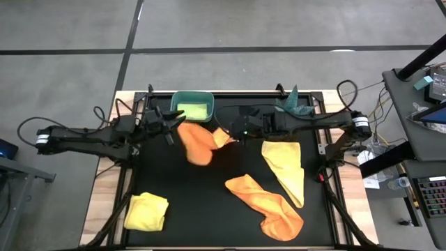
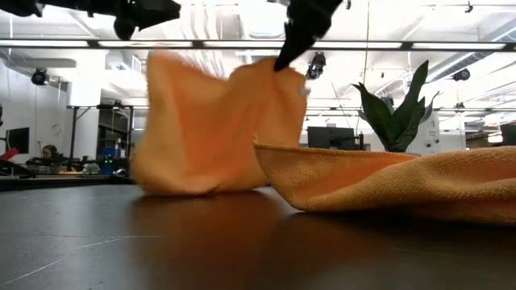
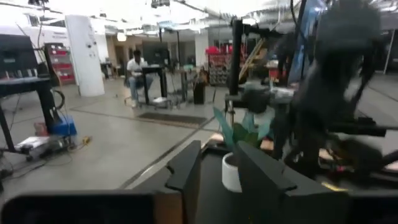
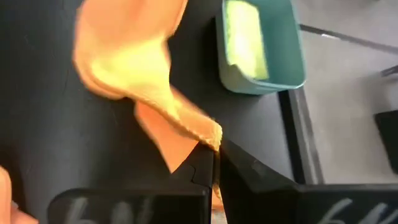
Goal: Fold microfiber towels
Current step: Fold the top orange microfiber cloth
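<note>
My right hand [image 4: 214, 163] is pinched shut on one corner of a soft orange microfiber towel [image 1: 197, 143], which hangs lifted over the far middle of the black-topped desk [image 1: 230, 223], its lower part bunched near the surface. My left hand [image 1: 169, 120] sits just beside that towel's other end near the desk's far edge, its two dark fingers [image 3: 186, 171] parted with nothing between them in the wrist view.

A second orange towel [image 1: 268, 206] lies crumpled toward the near edge. A yellow towel [image 1: 286, 169] lies folded into a rough triangle by the right edge, and another yellow towel [image 1: 146, 211] sits bunched at the near left corner. A lime green towel [image 1: 193, 110] rests inside the teal plastic bin [image 1: 191, 95] at the far edge.
</note>
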